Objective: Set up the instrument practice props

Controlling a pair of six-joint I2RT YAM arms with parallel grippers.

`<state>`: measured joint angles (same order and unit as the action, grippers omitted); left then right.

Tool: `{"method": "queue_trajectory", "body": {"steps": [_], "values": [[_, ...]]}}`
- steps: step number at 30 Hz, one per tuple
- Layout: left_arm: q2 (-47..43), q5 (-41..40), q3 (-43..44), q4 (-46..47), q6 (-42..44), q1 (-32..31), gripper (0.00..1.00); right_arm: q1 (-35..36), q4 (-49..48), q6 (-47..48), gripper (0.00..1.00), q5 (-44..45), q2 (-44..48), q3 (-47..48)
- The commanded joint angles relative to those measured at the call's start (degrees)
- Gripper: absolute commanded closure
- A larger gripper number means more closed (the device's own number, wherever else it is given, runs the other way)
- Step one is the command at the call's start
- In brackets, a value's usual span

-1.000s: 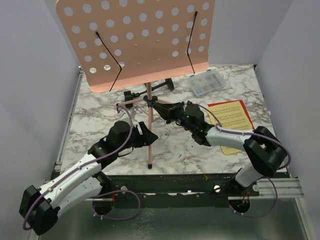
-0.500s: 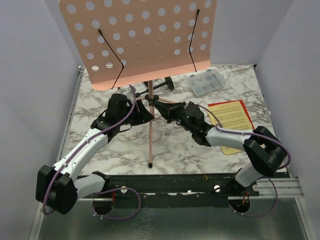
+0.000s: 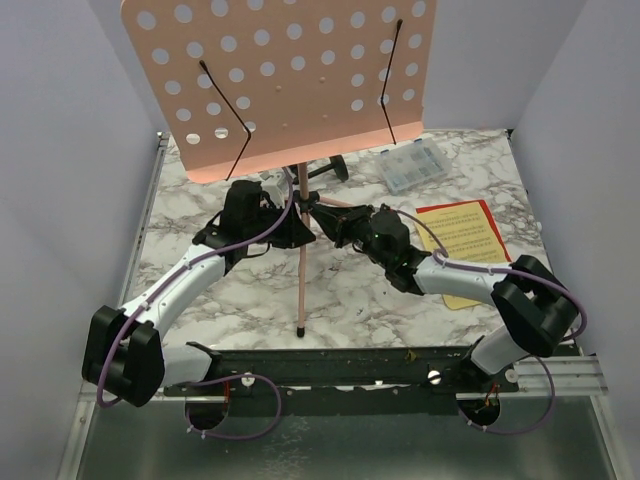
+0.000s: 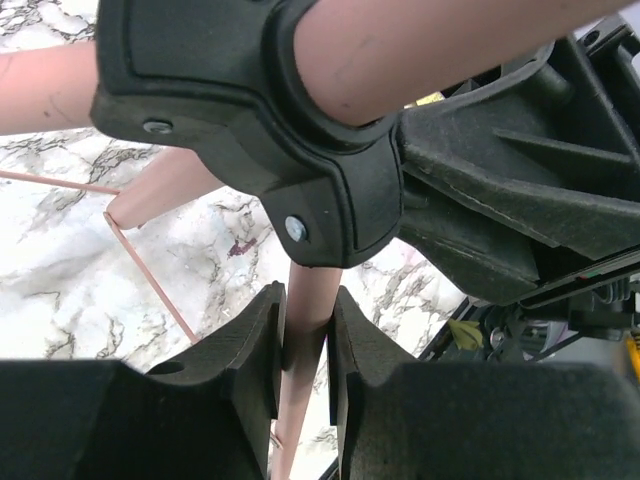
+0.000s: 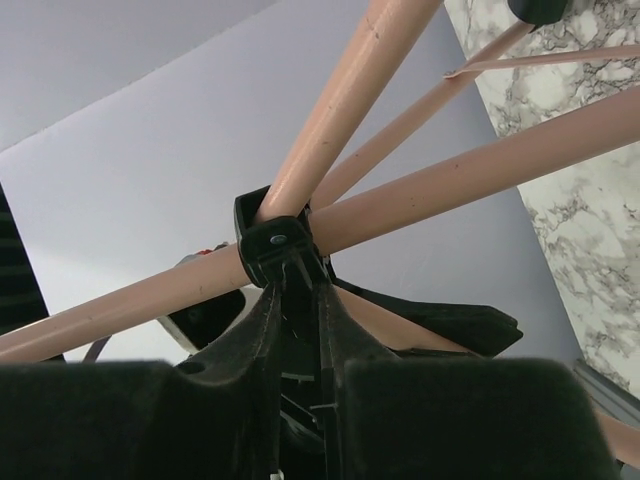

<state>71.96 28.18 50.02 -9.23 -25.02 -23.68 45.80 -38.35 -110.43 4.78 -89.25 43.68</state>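
Note:
The pink perforated music stand (image 3: 290,80) stands on the marble table, its thin legs meeting at a black hub (image 4: 250,120). My left gripper (image 3: 293,228) is shut on a pink tube (image 4: 305,310) just below that hub, with both pads against it. From the right, my right gripper (image 3: 322,215) is opening at the same hub (image 5: 275,245). A yellow sheet-music page on a red one (image 3: 462,240) lies flat at the right. The black microphone (image 3: 330,168) is mostly hidden behind the stand.
A clear plastic compartment box (image 3: 412,165) sits at the back right. White walls enclose the table on three sides. One long stand leg (image 3: 301,290) reaches toward the near table edge, between my two arms.
My left arm swung up from the near left to the stand and its jaws closed around the tube below the hub. The right gripper began to open.

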Motion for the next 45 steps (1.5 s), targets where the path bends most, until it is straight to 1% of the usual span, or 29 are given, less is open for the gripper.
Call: {"method": "queue_trajectory", "body": {"steps": [1,3,5,7,8,9,10,11,12,13,14,15,16,17,18,19,21,22,25,27,29,31,35,37,40,41,45], "values": [[1.61,-4.85,-2.03,-3.60,4.90,1.62,1.00,0.25,18.66,4.75,0.71,6.27,0.96,-6.05],[2.29,-3.34,-1.68,-3.79,5.22,1.63,1.00,0.17,18.09,8.43,0.55,9.04,3.04,-7.16],[2.47,-3.03,-1.79,-3.73,5.24,1.62,1.00,0.17,12.68,18.55,0.40,13.22,5.16,-9.83],[2.70,-2.43,-1.68,-3.77,4.94,1.64,1.00,0.17,3.42,35.59,0.34,16.56,7.12,-13.54],[2.74,-1.79,-1.53,-3.69,4.71,1.62,1.00,0.16,-2.12,46.94,0.30,17.44,8.05,-15.63],[2.71,-1.32,-1.50,-3.69,4.56,1.62,1.00,0.17,-7.01,55.57,0.25,17.45,9.13,-17.39],[2.64,-1.12,-1.55,-3.69,4.54,1.62,1.00,0.17,-13.08,68.24,0.19,16.33,9.88,-19.51],[2.56,-1.18,-1.67,-3.69,4.54,1.62,1.00,0.17,-17.73,78.63,0.11,14.80,10.66,-21.05],[2.55,-1.39,-1.76,-3.68,4.62,1.62,1.00,0.17,-21.75,89.55,0.06,11.57,11.10,-22.24],[2.70,-1.42,-1.86,-3.73,4.58,1.62,1.00,0.17,-23.97,98.98,0.05,7.54,11.27,-22.74],[2.81,-1.38,-1.77,-3.69,4.41,1.62,1.00,0.26,-24.18,111.86,0.05,1.60,11.44,-22.83],[2.89,-0.87,-1.64,-3.69,4.29,1.64,1.00,0.49,-23.09,121.74,0.05,-3.80,11.91,-23.12],[3.00,-0.30,-1.51,-3.64,4.19,1.62,1.00,0.74,-23.16,132.15,0.02,-10.99,12.70,-23.98],[3.09,0.08,-1.40,-3.61,4.03,1.62,1.00,0.78,-25.37,143.28,0.00,-15.31,13.19,-25.83],[3.26,0.13,-1.48,-3.60,3.97,1.62,1.00,0.74,-29.20,150.82,0.00,-19.65,13.09,-27.33],[3.33,0.12,-1.57,-3.55,3.97,1.62,1.00,0.77,-33.85,157.87,0.00,-21.06,12.41,-28.10],[3.44,0.03,-1.59,-3.60,3.92,1.62,1.00,0.78,-37.67,168.11,0.00,-22.81,10.51,-26.17],[3.48,0.18,-1.51,-3.59,3.84,1.62,1.00,0.74,-37.35,171.49,0.00,-24.01,9.95,-24.32],[3.77,0.48,-1.68,-3.48,3.34,1.62,1.00,0.71,-29.82,179.06,0.00,-27.66,8.48,-17.80],[4.12,0.86,-1.66,-3.35,3.12,1.62,1.00,0.54,-28.48,180.91,0.01,-29.21,6.06,-14.26],[4.24,1.18,-1.61,-3.25,3.04,1.62,1.00,0.35,-26.78,182.77,0.04,-30.16,3.60,-11.11],[4.10,1.26,-1.68,-3.16,3.00,1.62,1.00,0.17,-25.37,184.22,0.09,-31.04,1.64,-8.79],[3.50,1.09,-1.76,-3.08,3.04,1.62,1.00,-0.51,-23.93,183.97,0.25,-32.89,-1.80,-5.36],[3.12,1.00,-1.88,-3.08,3.13,1.62,1.00,-0.71,-24.74,184.15,0.35,-32.38,-3.16,-4.68],[2.66,0.95,-1.94,-3.07,3.13,1.62,1.00,-0.90,-27.07,181.90,0.51,-31.25,-4.25,-4.25],[2.55,0.98,-1.94,-3.07,3.04,1.62,1.00,-0.89,-27.60,180.78,0.54,-30.95,-4.63,-4.09],[2.69,1.79,-1.85,-2.90,2.74,1.62,1.00,-1.23,-27.62,180.04,0.55,-30.27,-6.07,-3.50]]}}
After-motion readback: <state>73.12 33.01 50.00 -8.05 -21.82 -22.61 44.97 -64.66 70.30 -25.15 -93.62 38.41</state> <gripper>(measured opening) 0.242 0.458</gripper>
